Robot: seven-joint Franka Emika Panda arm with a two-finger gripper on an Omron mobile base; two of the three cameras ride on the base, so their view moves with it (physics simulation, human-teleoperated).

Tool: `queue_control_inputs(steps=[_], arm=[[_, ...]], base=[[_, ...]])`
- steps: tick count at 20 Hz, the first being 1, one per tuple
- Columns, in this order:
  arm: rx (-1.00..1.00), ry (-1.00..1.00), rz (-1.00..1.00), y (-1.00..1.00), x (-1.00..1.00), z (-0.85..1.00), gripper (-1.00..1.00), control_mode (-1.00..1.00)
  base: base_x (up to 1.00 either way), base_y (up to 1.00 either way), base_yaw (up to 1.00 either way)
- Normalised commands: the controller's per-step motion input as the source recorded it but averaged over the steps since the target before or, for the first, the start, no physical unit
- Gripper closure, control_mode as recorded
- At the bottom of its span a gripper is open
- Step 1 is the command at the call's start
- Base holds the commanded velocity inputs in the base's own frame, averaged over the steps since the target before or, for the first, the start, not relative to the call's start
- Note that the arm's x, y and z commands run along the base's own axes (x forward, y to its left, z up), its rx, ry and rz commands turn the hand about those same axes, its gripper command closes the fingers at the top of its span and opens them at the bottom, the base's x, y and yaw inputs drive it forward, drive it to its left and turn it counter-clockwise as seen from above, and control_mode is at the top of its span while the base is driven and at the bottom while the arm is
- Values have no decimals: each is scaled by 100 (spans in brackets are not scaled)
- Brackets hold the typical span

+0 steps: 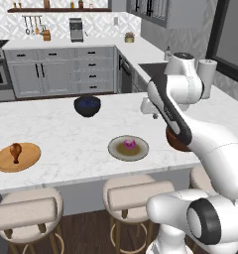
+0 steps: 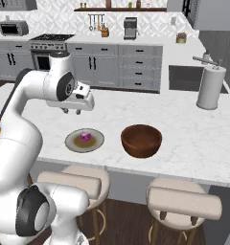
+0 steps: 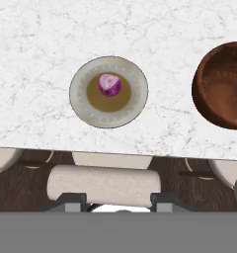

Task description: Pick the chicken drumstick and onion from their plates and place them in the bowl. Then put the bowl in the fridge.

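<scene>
Reaching for the onion (image 3: 109, 84) is the step in hand, I judge: it sits at the middle of the grey-rimmed plate (image 3: 81, 106), upper centre of the hand view, with the empty bowl (image 3: 224, 84) at the right edge and the chicken drumstick (image 1: 15, 151) on the wooden plate (image 1: 29, 159) at the lower left of the left base view. Descend straight over the lump and straddle it. The gripper (image 2: 73, 111) hangs high above the counter (image 2: 184, 124), pointing down, its fingers apart and empty.

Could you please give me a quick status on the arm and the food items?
Pincer empty, above counter. Onion on grey plate, drumstick on wooden plate. Bowl empty. Nothing blocking.
</scene>
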Motion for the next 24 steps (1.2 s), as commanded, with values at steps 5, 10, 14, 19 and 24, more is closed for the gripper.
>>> queue_control_inputs(steps=[5, 10, 14, 19, 24], arm=[[-10, 0, 1, 0, -8, -38, -100, -100], [-17, -1, 29, 0, 1, -75, -100, -100], [-5, 0, 43, 0, 31, -51, -100, -100], [-1, 0, 38, 8, 75, -44, -100, -100], [-5, 3, 12, 35, 92, -36, -100, -100]], base=[[0, 0, 0], [0, 0, 0], [0, 0, 0], [0, 0, 0], [0, 0, 0]])
